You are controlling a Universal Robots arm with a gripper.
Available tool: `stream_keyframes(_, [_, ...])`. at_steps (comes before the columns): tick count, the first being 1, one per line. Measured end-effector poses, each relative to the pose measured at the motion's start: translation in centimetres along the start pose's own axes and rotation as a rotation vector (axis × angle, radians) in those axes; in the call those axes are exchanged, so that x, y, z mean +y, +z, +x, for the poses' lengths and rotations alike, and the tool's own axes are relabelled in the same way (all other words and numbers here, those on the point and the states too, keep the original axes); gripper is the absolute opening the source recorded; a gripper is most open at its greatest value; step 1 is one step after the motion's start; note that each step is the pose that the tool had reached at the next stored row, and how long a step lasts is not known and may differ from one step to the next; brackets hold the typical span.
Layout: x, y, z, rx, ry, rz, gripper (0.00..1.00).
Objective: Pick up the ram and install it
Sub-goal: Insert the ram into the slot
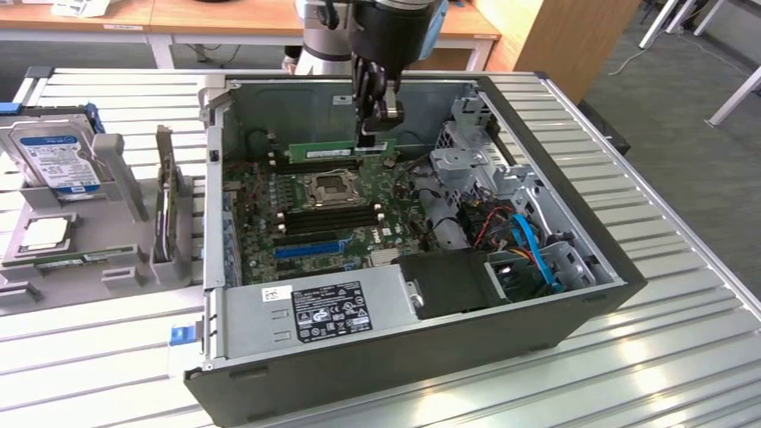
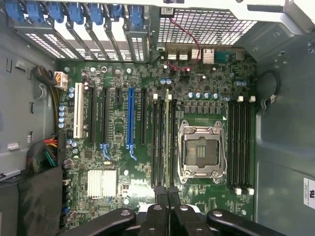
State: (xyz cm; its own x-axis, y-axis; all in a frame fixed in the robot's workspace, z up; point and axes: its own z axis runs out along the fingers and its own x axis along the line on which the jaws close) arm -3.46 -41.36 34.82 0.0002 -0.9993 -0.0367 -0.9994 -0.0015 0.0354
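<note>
**A:** Where is the ram now?

**B:** The ram (image 1: 327,152), a long thin green circuit-board stick, is off the slatted metal bench (image 1: 666,357). It is inside the open dark grey metal computer case (image 1: 571,312). The black two-fingered hand (image 1: 374,134) is clenched on its upper edge.

**A:** So the picking up is done?

**B:** I judge yes. The stick is held on its edge above the board, at the near side of the square silver processor socket (image 1: 330,185). In the wrist view it lies in line with the long black memory slots (image 2: 158,147) there.

**A:** And is it installed?

**B:** It is not pushed in yet. Because the hand grasps it, I count the installing as not finished.
</note>
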Motion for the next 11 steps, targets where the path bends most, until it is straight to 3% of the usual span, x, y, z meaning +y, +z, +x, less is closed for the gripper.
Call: stream_keyframes(11, [-0.02, 0.73, 0.03, 0.0001, 0.0, -0.0001, 0.12])
